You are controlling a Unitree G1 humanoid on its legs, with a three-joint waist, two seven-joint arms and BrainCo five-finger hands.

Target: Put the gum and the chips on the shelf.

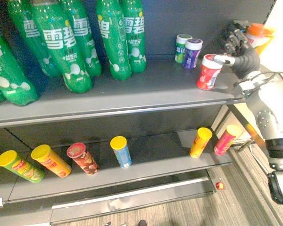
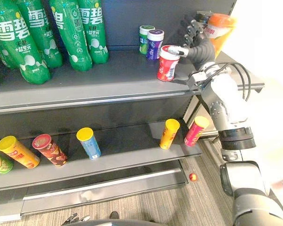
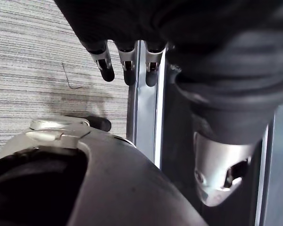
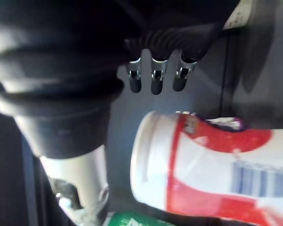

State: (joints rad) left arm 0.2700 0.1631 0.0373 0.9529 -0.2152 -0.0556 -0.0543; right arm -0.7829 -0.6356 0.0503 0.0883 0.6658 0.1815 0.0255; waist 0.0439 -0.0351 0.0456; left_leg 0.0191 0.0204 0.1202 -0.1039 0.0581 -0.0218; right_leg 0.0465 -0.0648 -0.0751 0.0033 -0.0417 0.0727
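A red gum jar [image 1: 208, 71] with a white lid stands slightly tilted near the right end of the upper shelf [image 1: 132, 96]. My right hand [image 1: 238, 44] is just behind and right of it, fingers spread and straight, the thumb near the jar's lid [image 2: 170, 50]. In the right wrist view the jar [image 4: 212, 165] lies between thumb and fingers, not gripped. A green gum jar [image 1: 182, 48] and a purple one [image 1: 192, 53] stand further back. Several chip cans stand on the lower shelf, among them a blue one [image 1: 120, 151] and a yellow one [image 1: 200, 141]. My left hand [image 3: 127, 61] hangs relaxed over the floor.
Large green soda bottles [image 1: 113, 37] lean along the back of the upper shelf's left half. An orange-capped bottle [image 2: 219, 28] stands at the shelf's right end, close behind my right hand. A small red ball [image 1: 220, 185] lies on the carpet below.
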